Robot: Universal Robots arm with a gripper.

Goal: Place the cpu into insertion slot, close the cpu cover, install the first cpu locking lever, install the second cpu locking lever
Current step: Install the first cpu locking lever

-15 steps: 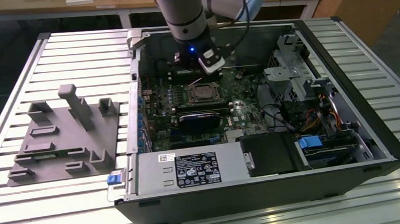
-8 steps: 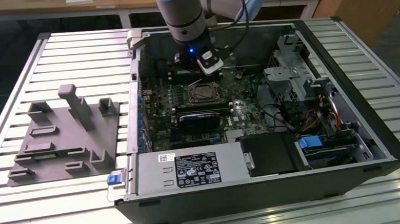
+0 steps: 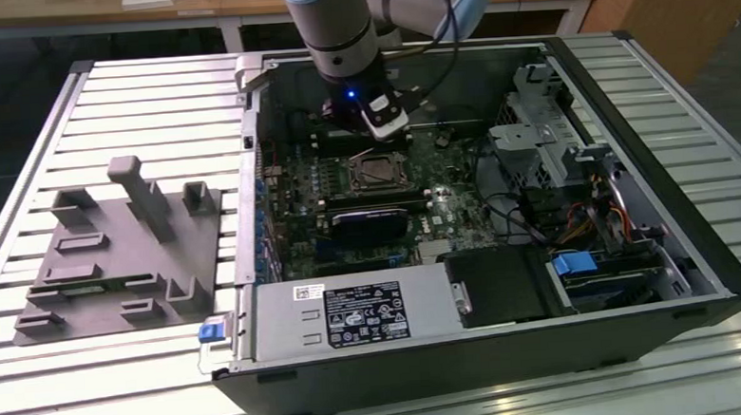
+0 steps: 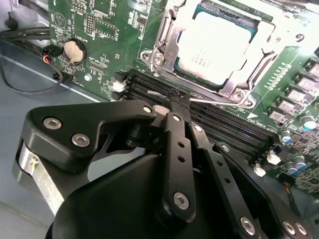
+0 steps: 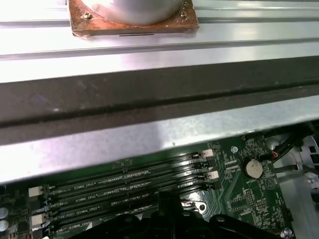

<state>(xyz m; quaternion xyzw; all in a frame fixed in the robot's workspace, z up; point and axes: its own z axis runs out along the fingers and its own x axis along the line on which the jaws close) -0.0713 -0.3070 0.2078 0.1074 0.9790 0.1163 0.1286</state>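
"Over the slatted tabletop (image 3: 137,106), exterior view first: what've we got?"

"Open computer case (image 3: 481,373), arm reaching in from above. The gripper (image 3: 384,131) is low over the board, just beside the insertion slot (image 3: 375,172). A grey fixture block (image 3: 119,249) sits on the exterior view's left, close beside the case."

"Second wrist view?"

"The cpu (image 4: 214,47) is seated in the slot, with the cpu cover (image 4: 167,42) lying flat around it. The black fingers (image 4: 175,129) are closed, tips together. They're right at a thin silvery locking lever (image 4: 219,102) that runs between the socket edge and the memory slots (image 4: 229,127). Looks like they touch it, but pinched or just pressed, can't tell."

"First wrist view?"

"Memory slots (image 5: 124,191) run across the green board, with a coin battery (image 5: 252,168) near their end and the gripper's dark body close in front. The case wall (image 5: 159,134) is behind. A copper plate (image 5: 79,25) with a silvery round body on it rests on the slats beyond."
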